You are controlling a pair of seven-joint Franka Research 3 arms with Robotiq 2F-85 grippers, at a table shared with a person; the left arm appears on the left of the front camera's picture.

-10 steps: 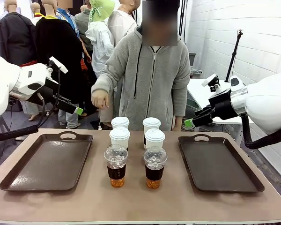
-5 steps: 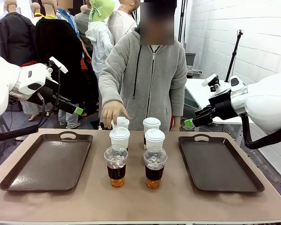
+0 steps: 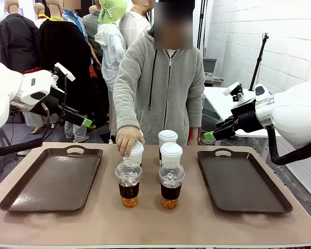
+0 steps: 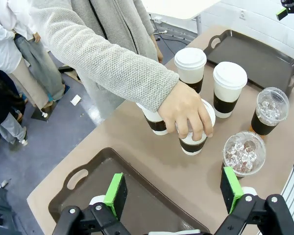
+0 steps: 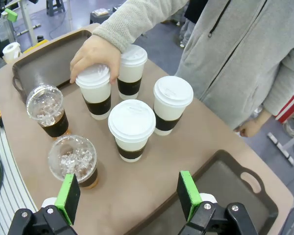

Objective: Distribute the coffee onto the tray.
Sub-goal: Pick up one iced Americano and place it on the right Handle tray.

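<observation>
Tan tabletop (image 3: 155, 223) runs across the front view, with a left tray (image 3: 52, 181) and a right tray (image 3: 243, 181), both dark. All six coffees stand upright on the bare surface between the two, in three rows of two.

Look at the person's hand (image 3: 128, 141) reaching down from the far side. It is half closed, fingers curled over the lid of the grasped white cup (image 3: 137, 153) in the middle row on the robot's left, fingertips hooked past the lid's rim, clasping it from above. You cannot tell whether its base has left the table.

From the front, that hand covers nearly all of the rear left cup (image 4: 154, 121). The left wrist view gives you its sleeve just behind the grasped one, and the right wrist view gives you its lid. Both wrist views show ice in the left dome-lidded cup (image 3: 128, 181) and the right dome-lidded cup (image 3: 171, 181), while the front view shows you the amber liquid at their bases.

You have the left gripper (image 4: 174, 191) and the right gripper (image 5: 128, 196) with jaws spread wide, holding nothing, both raised off the table
</observation>
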